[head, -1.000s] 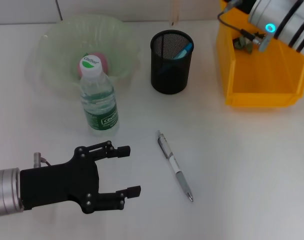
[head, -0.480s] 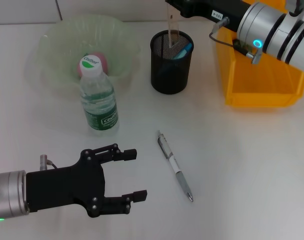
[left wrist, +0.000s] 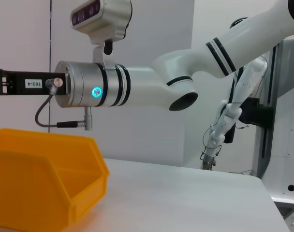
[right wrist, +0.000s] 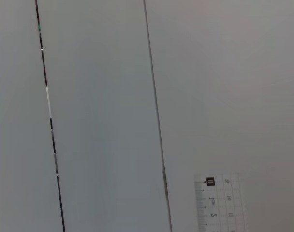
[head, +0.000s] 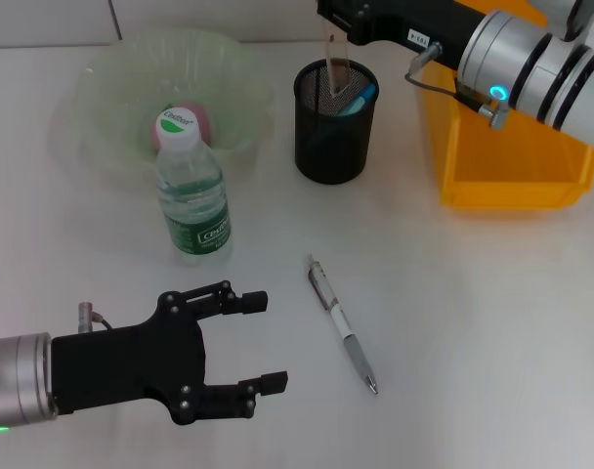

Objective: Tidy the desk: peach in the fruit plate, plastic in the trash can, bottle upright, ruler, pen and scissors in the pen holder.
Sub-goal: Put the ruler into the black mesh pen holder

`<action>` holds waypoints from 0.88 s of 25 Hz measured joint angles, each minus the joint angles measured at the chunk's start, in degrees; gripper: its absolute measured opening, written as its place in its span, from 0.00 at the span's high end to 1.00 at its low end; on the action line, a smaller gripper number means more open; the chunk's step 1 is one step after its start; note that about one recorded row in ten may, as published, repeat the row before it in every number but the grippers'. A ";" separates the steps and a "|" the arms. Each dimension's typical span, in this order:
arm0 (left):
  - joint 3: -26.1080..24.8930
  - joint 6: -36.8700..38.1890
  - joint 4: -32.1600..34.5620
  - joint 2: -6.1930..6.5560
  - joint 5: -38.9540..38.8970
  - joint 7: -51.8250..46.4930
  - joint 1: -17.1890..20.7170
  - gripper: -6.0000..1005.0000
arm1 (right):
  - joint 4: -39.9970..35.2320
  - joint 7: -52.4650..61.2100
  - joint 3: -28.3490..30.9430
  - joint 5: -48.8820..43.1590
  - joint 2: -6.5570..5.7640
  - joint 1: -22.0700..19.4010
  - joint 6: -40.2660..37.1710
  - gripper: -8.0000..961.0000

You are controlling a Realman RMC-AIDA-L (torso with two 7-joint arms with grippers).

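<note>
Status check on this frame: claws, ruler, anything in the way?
Right claw over the pen holder, ruler hanging into it. Left claw open, low, near the pen on the desk. Nothing blocking.

A robotics lab: a bare white table point(head: 492, 322), plain grey walls point(left wrist: 156, 58), and another robot arm point(left wrist: 224, 121) at three o'clock.

There was one bottle point(head: 191, 189), one peach point(head: 200, 121), one bowl point(head: 111, 78), one mesh cup point(head: 334, 125), one ruler point(head: 334, 64), one pen point(head: 342, 323), one yellow bin point(head: 512, 166).
</note>
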 joint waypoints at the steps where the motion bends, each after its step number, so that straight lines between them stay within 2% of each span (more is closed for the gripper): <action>1: 0.00 0.00 0.01 0.00 0.00 0.00 0.00 0.19 | 0.00 0.00 0.00 0.00 0.00 0.00 0.00 0.51; 22: -0.53 0.73 0.02 -0.09 -0.02 0.00 -0.18 0.19 | -0.44 -2.36 -1.07 0.08 0.01 -1.60 -0.07 0.47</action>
